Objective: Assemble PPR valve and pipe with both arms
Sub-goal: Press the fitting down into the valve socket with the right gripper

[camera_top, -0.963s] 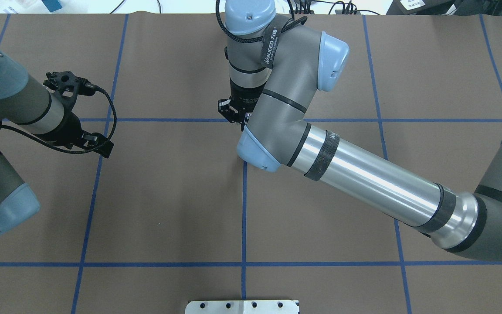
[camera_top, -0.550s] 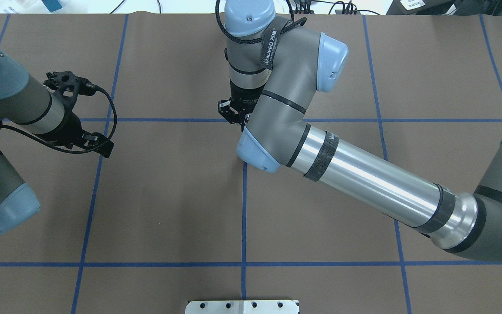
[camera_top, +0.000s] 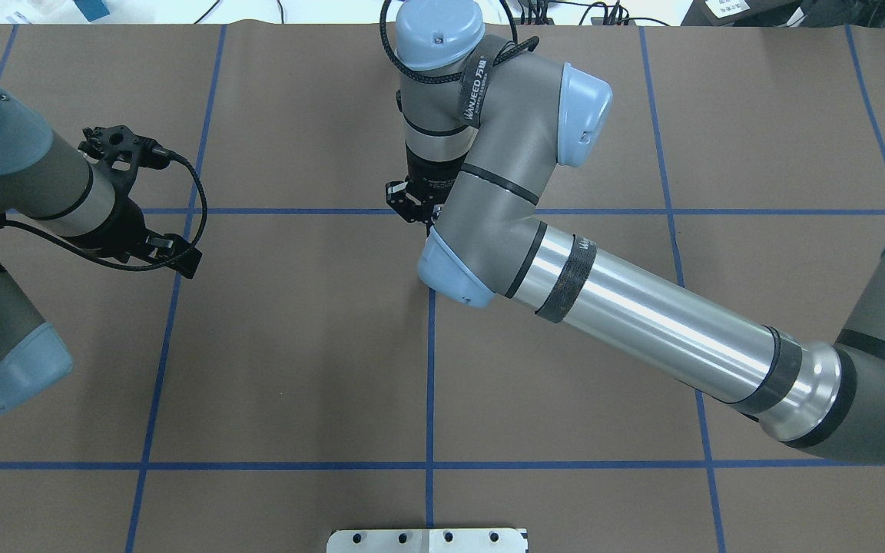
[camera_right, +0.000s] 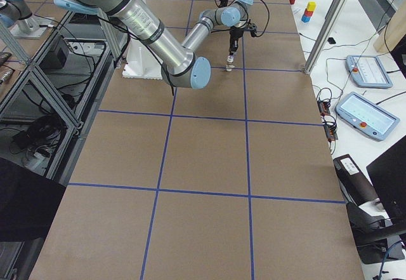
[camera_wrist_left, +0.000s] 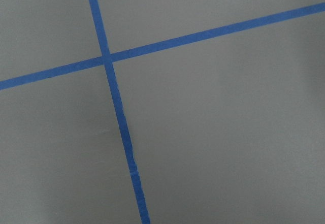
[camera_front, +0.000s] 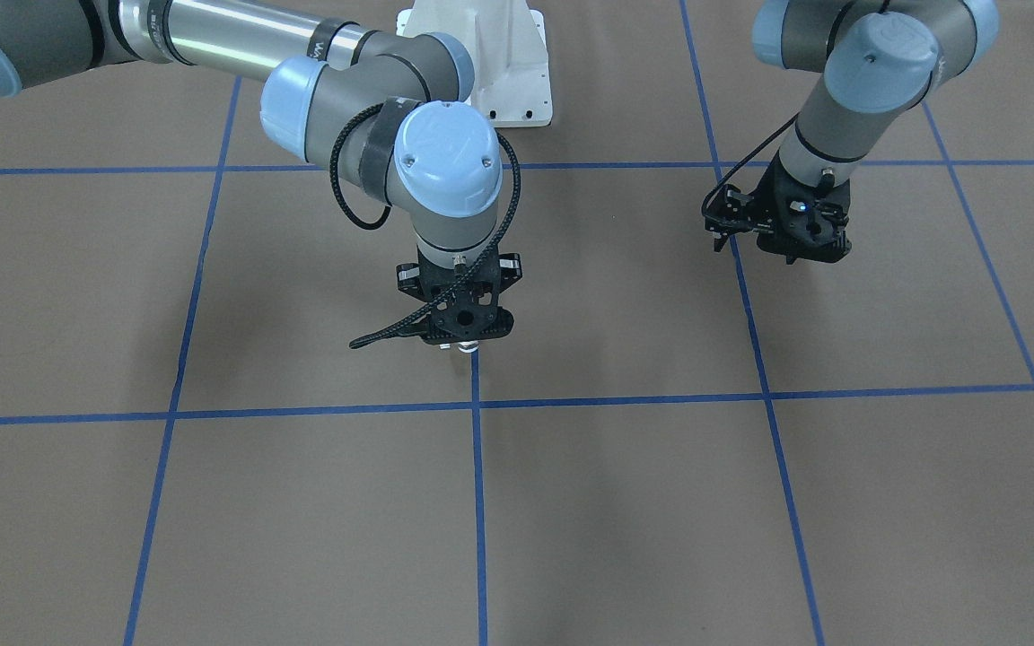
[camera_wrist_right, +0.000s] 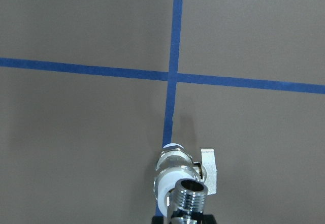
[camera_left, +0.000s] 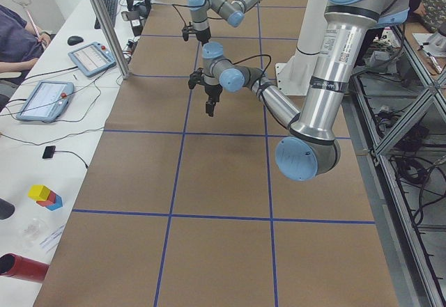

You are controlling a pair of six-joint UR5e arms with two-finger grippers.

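- Worktop (camera_top: 296, 346) papered brown, gridded with blue tape lines (camera_top: 429, 384).
- White bolted pedestal (camera_front: 517, 63) standing at the worktop's robot-side edge, centre.
- White side bench (camera_left: 28, 154) along the operators' side.
- On the bench: near tablet (camera_left: 43, 99), far tablet (camera_left: 92, 58), black mouse (camera_left: 74, 40), yellow, red and blue blocks (camera_left: 45, 196), red cylinder (camera_left: 21, 266).
- Upright aluminium post (camera_left: 104, 21) at the bench's worktop-side edge, just beside the far tablet.

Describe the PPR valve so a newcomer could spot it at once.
Find the right arm, the long one reaching to the middle of the table; its gripper points down near a blue tape crossing. Just under it is the PPR valve: a small white plastic body with a silvery collar and flat white side handle, unlike the all-chrome threaded pipe touching it.
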